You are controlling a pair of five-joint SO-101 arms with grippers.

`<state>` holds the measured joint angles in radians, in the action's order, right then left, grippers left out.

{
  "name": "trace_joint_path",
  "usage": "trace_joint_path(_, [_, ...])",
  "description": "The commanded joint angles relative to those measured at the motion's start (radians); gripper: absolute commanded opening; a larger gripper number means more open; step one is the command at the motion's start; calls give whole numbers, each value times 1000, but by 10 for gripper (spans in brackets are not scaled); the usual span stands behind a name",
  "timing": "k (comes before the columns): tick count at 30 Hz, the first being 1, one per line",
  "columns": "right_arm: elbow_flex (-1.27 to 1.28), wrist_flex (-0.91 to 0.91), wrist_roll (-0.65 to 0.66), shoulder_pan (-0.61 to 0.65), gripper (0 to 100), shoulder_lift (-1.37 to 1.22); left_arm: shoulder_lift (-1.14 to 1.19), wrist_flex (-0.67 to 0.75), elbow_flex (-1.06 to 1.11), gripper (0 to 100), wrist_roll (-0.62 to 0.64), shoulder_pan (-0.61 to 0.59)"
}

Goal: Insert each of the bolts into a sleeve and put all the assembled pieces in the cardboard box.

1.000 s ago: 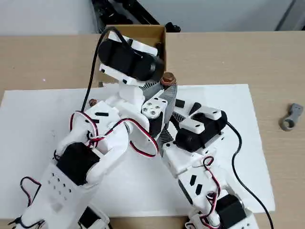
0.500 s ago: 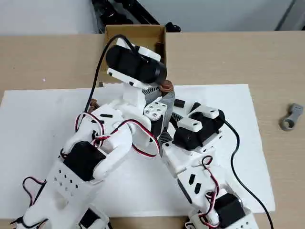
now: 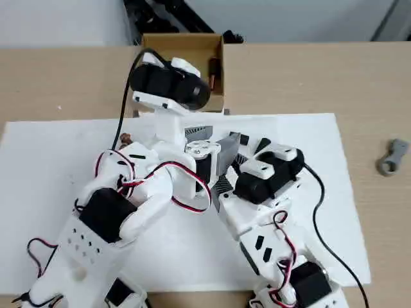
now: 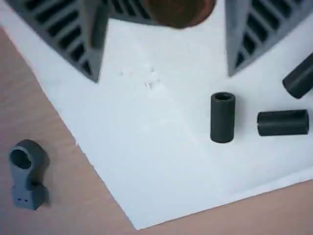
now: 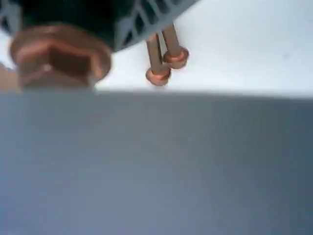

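Note:
My left gripper [image 4: 161, 76] has grey ribbed fingers [image 4: 73, 34] open wide around a copper bolt [image 4: 181, 9], deep between the jaws. In the high view it [image 3: 215, 144] sits mid-paper, just short of the cardboard box [image 3: 183, 43]. The right wrist view has that bolt's hex head [image 5: 58, 56] close up under the ribbed fingers, and two loose bolts [image 5: 164, 58] on the paper beyond. Three black sleeves [image 4: 222, 117] [image 4: 282, 122] [image 4: 298, 81] lie on the white paper. A copper-and-black piece [image 3: 215, 67] lies inside the box. My right gripper [image 3: 225, 173] sits close beside the left one.
White paper [image 3: 308, 141] covers the middle of the wooden table. A grey plastic part [image 3: 392, 157] [image 4: 27, 174] lies on bare wood at the right. A small copper bolt [image 3: 124, 137] shows by the left arm. The arms crowd the centre.
The left arm has drawn back from the box corner toward the middle of the paper. The bolt head seen at its fingertips earlier is now hidden in the high view.

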<state>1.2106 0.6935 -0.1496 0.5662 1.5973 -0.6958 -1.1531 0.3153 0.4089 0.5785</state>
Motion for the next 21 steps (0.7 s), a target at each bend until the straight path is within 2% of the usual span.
trace_joint_path(1, [-25,-8,8,1,2,7,-17,0,-47,160,-29,-44])
trace_joint_path(7, [-29,-18,8,-21,2,-12,-18,-3,-137,149,-32,-255])
trace_joint_path(11, [-115,-61,9,-48,2,-108,-18,-3,-162,81,-35,-453])
trace_joint_path(14, [-204,-91,9,-51,2,-239,-18,-29,-163,40,-94,-572])
trace_joint_path(21, [-428,-257,9,-93,2,-593,-20,-226,-163,15,-236,-678])
